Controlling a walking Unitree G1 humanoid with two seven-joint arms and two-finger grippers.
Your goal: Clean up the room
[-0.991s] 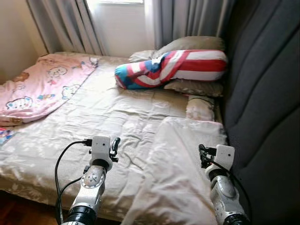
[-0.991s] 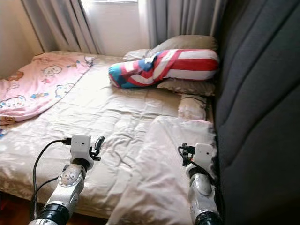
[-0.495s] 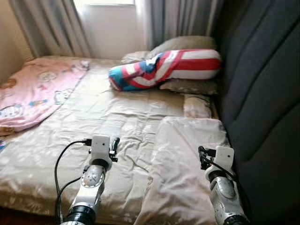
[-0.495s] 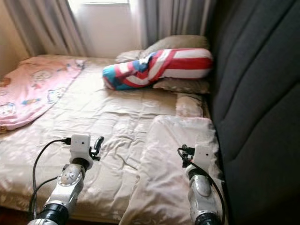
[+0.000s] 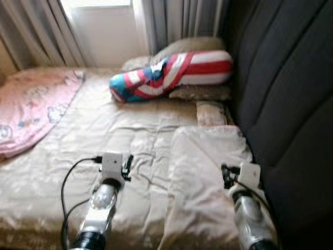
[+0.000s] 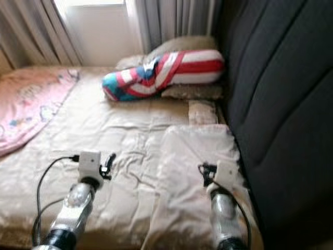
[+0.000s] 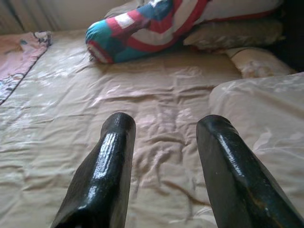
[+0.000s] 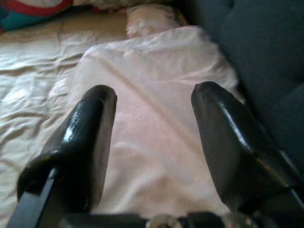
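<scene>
Wrinkled beige bed (image 5: 130, 135) between grey curtains (image 5: 177, 21) and dark headboard (image 5: 281, 88).

Bed w/ crumpled beige satin sheet (image 5: 130, 135): wide, covers whole mattress, creased at centre.

Pale beige folded blanket (image 5: 208, 172): lies on sheet's right side, next to dark padded headboard; slightly rumpled.

Long bolster pillow, red/white stripes w/ blue-teal end (image 5: 169, 73): lies across far end of bed, tilted, resting on two beige pillows (image 5: 200, 92).

Small beige patterned cushion (image 5: 209, 112): flat, betw. bolster and folded blanket.

Pink cartoon-print quilt (image 5: 28, 109): spread over bed's left side, far corner to left edge.
</scene>
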